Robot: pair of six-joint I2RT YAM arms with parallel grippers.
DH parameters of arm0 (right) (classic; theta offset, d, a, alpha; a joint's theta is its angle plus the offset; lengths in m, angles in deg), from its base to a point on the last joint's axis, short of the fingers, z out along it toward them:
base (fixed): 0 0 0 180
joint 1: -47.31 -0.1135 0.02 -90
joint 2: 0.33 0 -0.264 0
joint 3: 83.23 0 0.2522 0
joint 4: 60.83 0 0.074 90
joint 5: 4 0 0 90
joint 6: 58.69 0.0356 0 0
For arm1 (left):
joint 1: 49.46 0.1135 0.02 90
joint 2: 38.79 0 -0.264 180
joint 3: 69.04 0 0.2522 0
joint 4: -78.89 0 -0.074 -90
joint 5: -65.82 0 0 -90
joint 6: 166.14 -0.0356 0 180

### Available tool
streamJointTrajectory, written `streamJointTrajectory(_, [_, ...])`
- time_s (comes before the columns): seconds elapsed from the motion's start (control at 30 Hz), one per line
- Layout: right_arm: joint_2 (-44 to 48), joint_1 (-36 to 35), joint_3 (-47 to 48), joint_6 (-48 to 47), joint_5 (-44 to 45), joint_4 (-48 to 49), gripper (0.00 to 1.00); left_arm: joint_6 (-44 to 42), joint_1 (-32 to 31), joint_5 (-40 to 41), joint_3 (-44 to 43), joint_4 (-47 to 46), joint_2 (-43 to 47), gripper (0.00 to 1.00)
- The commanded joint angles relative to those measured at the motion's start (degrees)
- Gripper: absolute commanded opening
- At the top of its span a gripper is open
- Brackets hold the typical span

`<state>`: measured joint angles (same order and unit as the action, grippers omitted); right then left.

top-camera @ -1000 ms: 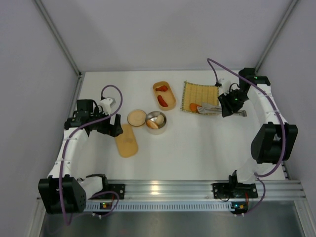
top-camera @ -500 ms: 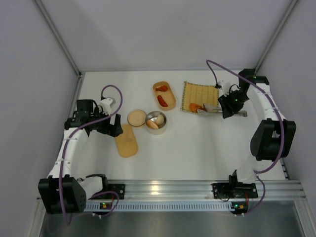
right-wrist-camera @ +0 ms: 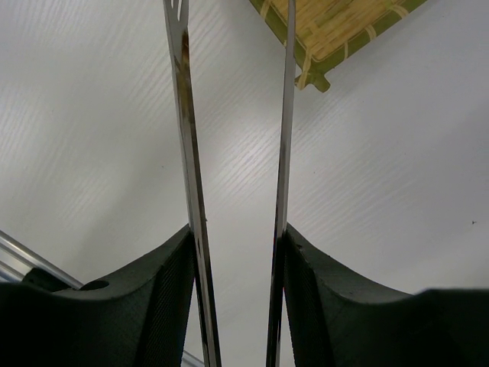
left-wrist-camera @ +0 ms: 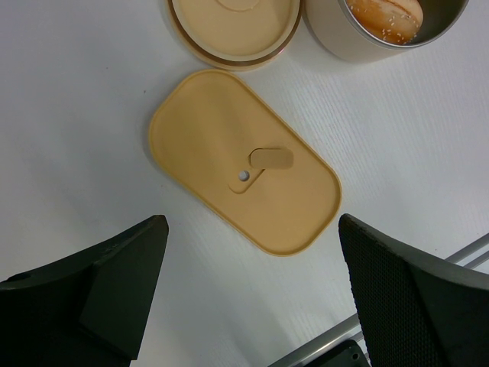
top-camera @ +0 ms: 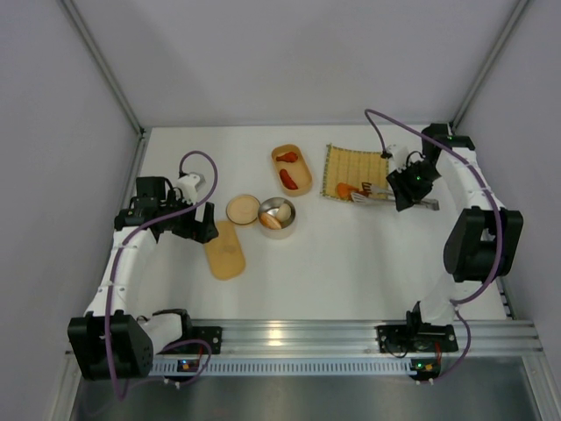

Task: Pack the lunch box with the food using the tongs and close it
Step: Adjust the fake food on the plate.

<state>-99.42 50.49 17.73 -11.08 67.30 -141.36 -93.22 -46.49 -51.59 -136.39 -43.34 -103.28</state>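
The open oval lunch box (top-camera: 303, 181) sits at the table's far middle with two glossy red food pieces (top-camera: 287, 175) in it. Its tan oblong lid (top-camera: 224, 249) (left-wrist-camera: 244, 160) lies flat, just ahead of my open, empty left gripper (top-camera: 203, 230) (left-wrist-camera: 252, 290). My right gripper (top-camera: 405, 189) (right-wrist-camera: 237, 252) is part open around the silvery tongs (top-camera: 372, 195) (right-wrist-camera: 187, 153), whose two arms stand apart between my fingers. The tips reach towards an orange food piece (top-camera: 344, 189) on the yellow mat (top-camera: 355, 162) (right-wrist-camera: 336, 30). Whether they touch it I cannot tell.
A round wooden lid (top-camera: 243, 210) (left-wrist-camera: 233, 27) and a metal bowl (top-camera: 289, 224) (left-wrist-camera: 328, 42) holding a pale sesame bun (left-wrist-camera: 382, 19) stand between the oblong lid and the lunch box. The aluminium rail (top-camera: 298, 338) runs along the near edge.
My right gripper has sunk slightly with the tongs, and the tongs' arms have spread a little. The left arm has not moved.
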Motion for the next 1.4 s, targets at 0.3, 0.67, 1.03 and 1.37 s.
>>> streamJointTrajectory(0.3, [-1.98,0.25,0.52,-0.76,1.65,4.36,0.45,-0.23,-0.06,-0.62,-1.96,-0.24,0.59,0.98])
streamJointTrajectory(0.67, [-1.9,0.16,0.43,-3.31,3.67,3.3,0.46,0.47,0.03,-1.58,-2.23,-0.94,-0.29,0.98])
streamJointTrajectory(1.03, [-2.69,-0.02,1.13,-3.05,2.27,2.25,0.26,0.38,-0.06,-1.32,-2.4,-0.94,-0.46,0.98])
streamJointTrajectory(1.37, [-0.05,0.07,1.48,-3.4,1.74,0.76,0.1,0.65,0.03,-1.85,-2.05,-1.47,-0.55,0.98])
